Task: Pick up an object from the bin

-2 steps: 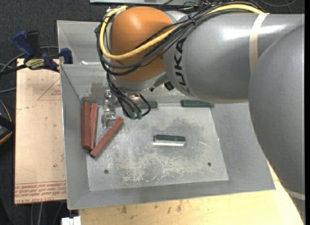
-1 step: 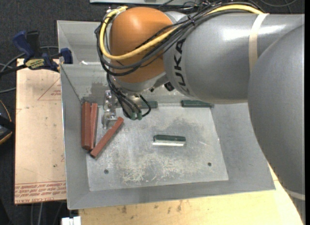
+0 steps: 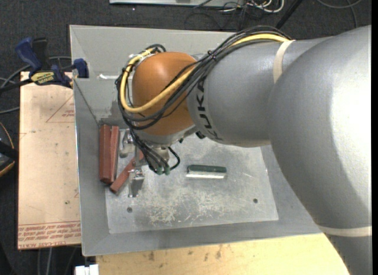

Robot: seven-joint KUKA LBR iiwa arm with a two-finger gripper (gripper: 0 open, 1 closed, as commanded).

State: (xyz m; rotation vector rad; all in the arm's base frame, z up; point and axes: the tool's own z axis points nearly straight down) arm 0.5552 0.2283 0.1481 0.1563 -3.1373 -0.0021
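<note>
Currently grasp step, I judge: gripper (image 3: 131, 164) spread wide just right of red-brown block (image 3: 108, 149), straddling small reddish strip (image 3: 120, 182); next needs closing, lifting.

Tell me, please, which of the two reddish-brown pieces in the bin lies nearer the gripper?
The short slanted piece, right beside the gripper; the long block lies farther out, along the bin wall.

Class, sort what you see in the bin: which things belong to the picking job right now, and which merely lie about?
In the job: end effector; small red-brown stick at its tip; grey bin.
Lying about: long red-brown block by the left wall; dark green bar mid-floor.
</note>
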